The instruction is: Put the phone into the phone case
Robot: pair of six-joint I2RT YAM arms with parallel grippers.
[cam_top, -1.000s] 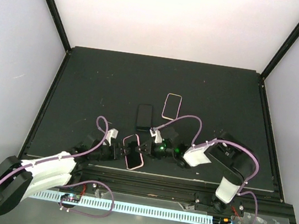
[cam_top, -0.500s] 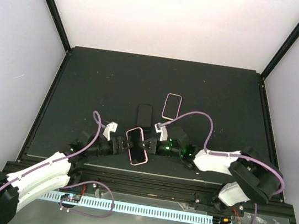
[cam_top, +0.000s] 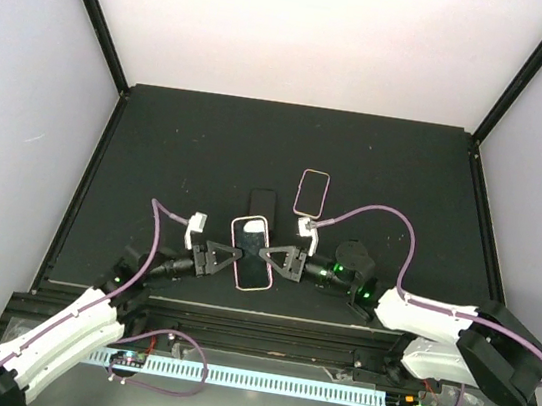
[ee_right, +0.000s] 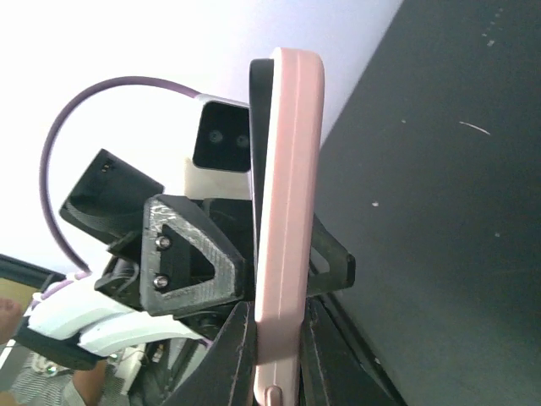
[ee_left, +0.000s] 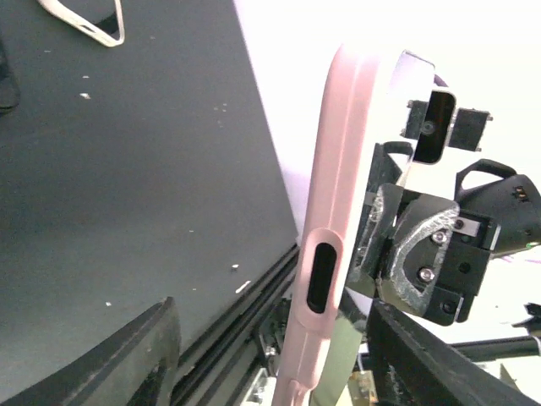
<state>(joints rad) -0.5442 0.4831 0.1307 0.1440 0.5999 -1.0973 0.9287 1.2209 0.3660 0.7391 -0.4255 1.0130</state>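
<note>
the case [cam_top: 251,253] is held up over the near part of the desk [cam_top: 158,147], between the two hands. the left hand [cam_top: 227,259] is on its left, with fingers around it but not touching. the right hand [cam_top: 269,256] is on its right and pinches its edge. the phone [cam_top: 263,203] is in the case, and a black thing lies on the desk just behind it. a second case [cam_top: 312,193] lies near the black thing, behind it and to its right.

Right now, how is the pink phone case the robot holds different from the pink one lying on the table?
The held pink phone case is pinched in the right gripper, toward the near edge of the black table. The pink-rimmed case lies flat, untouched, farther back. Both are pink rounded rectangles.
</note>
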